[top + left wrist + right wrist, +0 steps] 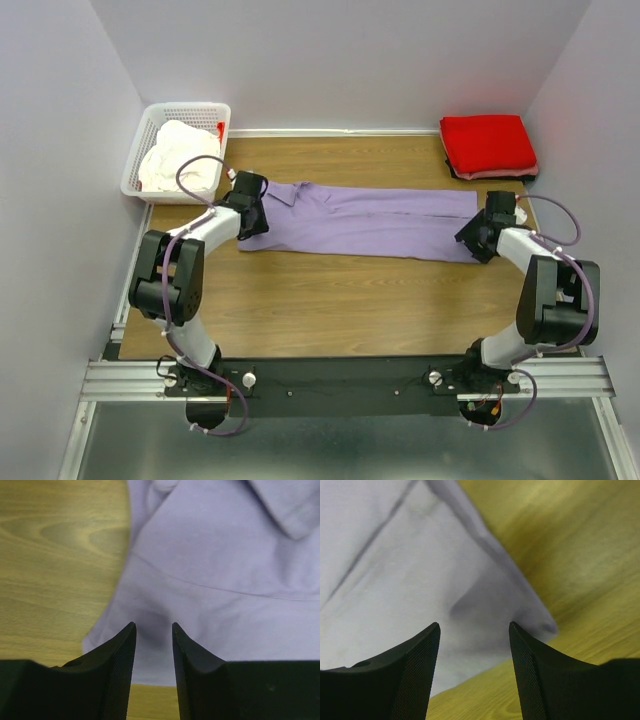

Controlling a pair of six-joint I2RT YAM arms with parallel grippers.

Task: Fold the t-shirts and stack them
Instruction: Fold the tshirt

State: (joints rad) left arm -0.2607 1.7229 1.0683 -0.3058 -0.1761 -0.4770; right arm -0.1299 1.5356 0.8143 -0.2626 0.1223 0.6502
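The lavender t-shirt [370, 220] lies in a long flat band across the table, collar end to the left. My left gripper [252, 212] hangs open over its left end; in the left wrist view the fingers [152, 625] stand apart just above the cloth [215, 565], gripping nothing. My right gripper [478, 238] is open over the band's right end, its fingers [474, 624] spread above a near corner of the shirt [395, 580]. A folded red t-shirt [487, 143] rests at the back right. The cream-white t-shirt [178, 160] sits bunched in the basket.
The white lattice basket [190, 108] stands at the back left corner, partly off the wooden table [330, 300]. White walls close in the back and both sides. Bare wood runs between the shirt and the arm bases.
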